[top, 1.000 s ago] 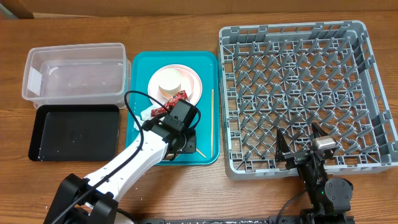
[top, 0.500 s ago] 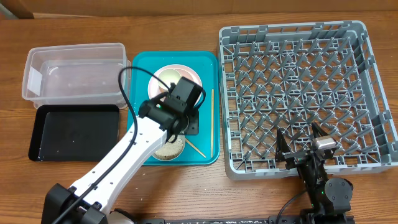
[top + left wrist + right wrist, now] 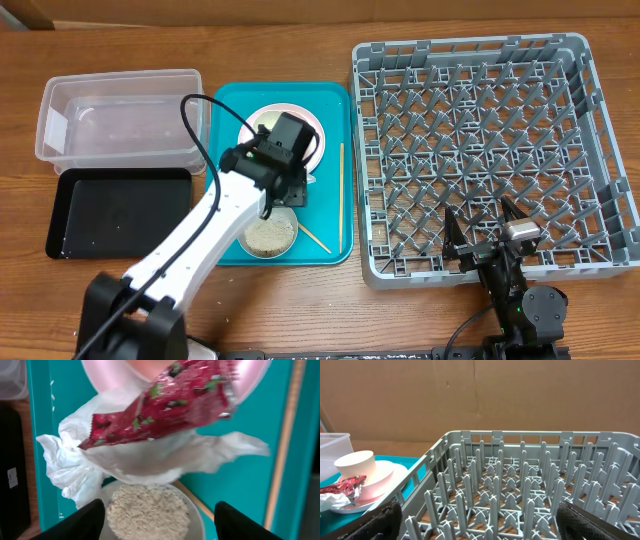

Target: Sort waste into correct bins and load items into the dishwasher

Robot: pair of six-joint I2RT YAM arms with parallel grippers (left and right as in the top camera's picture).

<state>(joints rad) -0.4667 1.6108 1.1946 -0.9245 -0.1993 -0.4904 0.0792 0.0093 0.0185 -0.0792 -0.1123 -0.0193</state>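
Note:
My left gripper (image 3: 157,527) is open and empty, above the teal tray (image 3: 228,110). In its wrist view it hangs over a pale bowl of rice (image 3: 150,512), just short of the crinkled red wrapper (image 3: 165,400) that lies on crumpled white napkins (image 3: 145,457) at the pink plate's (image 3: 107,372) edge. In the overhead view the bowl of rice (image 3: 268,232) shows below my left gripper (image 3: 285,178). The white cup (image 3: 355,465) stands on the pink plate (image 3: 382,480). My right gripper (image 3: 490,525) is open and empty at the grey dish rack's (image 3: 490,150) near edge.
A clear tub (image 3: 120,115) and a black tray (image 3: 120,210) stand left of the teal tray. One chopstick (image 3: 340,190) lies along the tray's right side and another (image 3: 315,238) lies slanted beside the bowl. The rack holds only its pegs.
My left arm has moved toward the far side of the tray, to the far edge of the rice bowl, just short of the wrapper and plate. The right arm has not moved.

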